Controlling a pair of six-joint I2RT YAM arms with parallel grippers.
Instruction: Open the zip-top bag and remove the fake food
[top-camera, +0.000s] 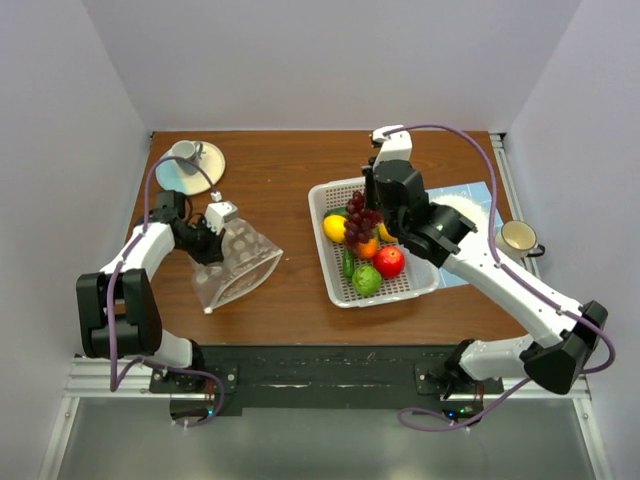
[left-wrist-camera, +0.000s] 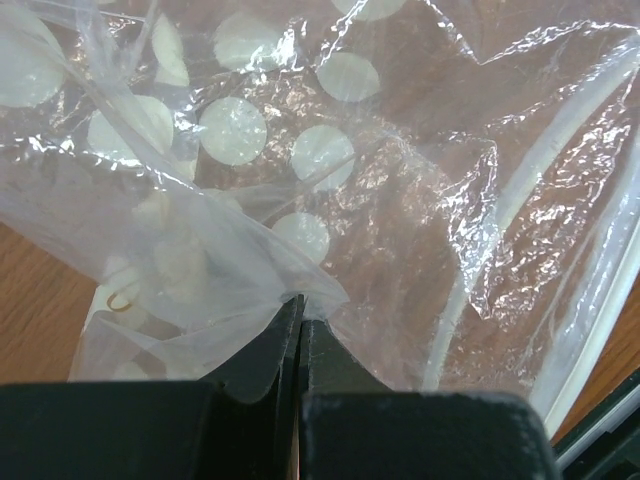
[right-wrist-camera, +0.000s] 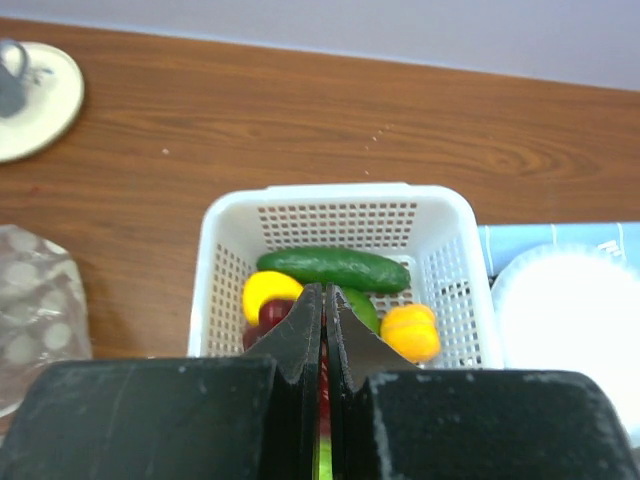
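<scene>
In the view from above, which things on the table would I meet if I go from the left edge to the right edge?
Saucer bearing a cup → zip-top bag → white basket holding the fake food → white plate → mug.

The left gripper (left-wrist-camera: 300, 306) pinches the zip-top bag (left-wrist-camera: 400, 200), its elbow folded behind it. The right gripper (right-wrist-camera: 323, 296) is closed, its arm stretching long behind it.

The clear, pale-dotted zip-top bag (top-camera: 238, 262) gapes open and crumpled at the left. The fake food (top-camera: 366, 247) lies heaped in the white basket (top-camera: 416, 279) at the right.
</scene>
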